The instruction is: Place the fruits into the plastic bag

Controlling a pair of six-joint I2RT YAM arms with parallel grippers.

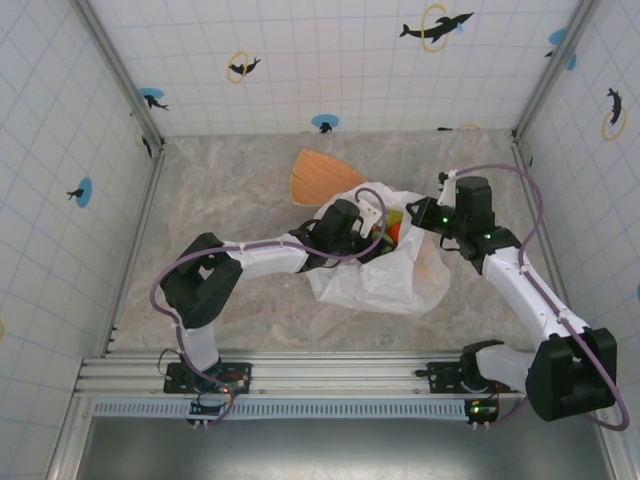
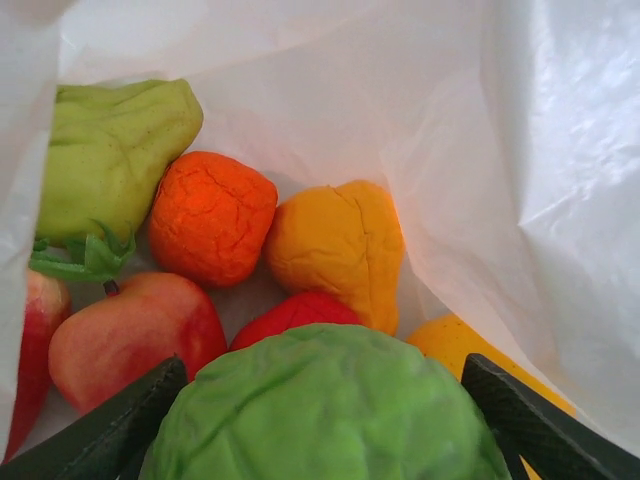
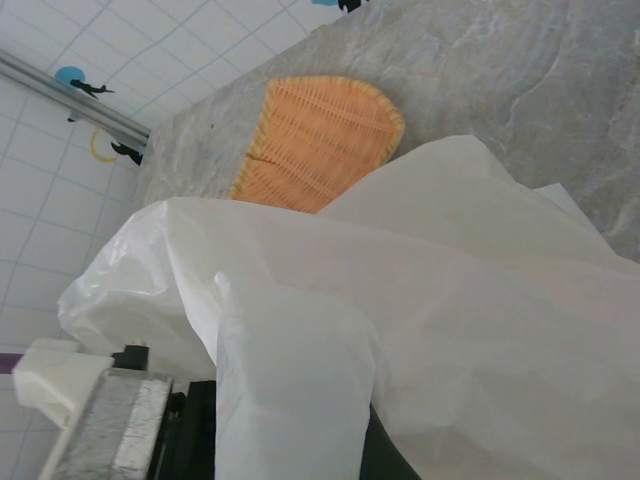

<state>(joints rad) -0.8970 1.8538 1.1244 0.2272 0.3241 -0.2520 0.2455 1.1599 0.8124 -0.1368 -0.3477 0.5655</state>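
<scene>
- The left gripper (image 2: 320, 378) is inside the plastic bag (image 1: 385, 278). Its jaws stand wide on either side of a green fruit (image 2: 325, 428), and I cannot tell if they press it or stand just clear.
- Beyond it, other fruits lie packed together on the bag's floor: a pale green fruit (image 2: 110, 155), an orange fruit (image 2: 210, 215), a yellow-orange fruit (image 2: 340, 250) and a red apple (image 2: 130, 335).
- The right gripper (image 1: 415, 214) is closed on the bag's rim film.
- A woven plate (image 1: 318, 175) lies on the table (image 1: 230, 200), just behind the bag.
</scene>
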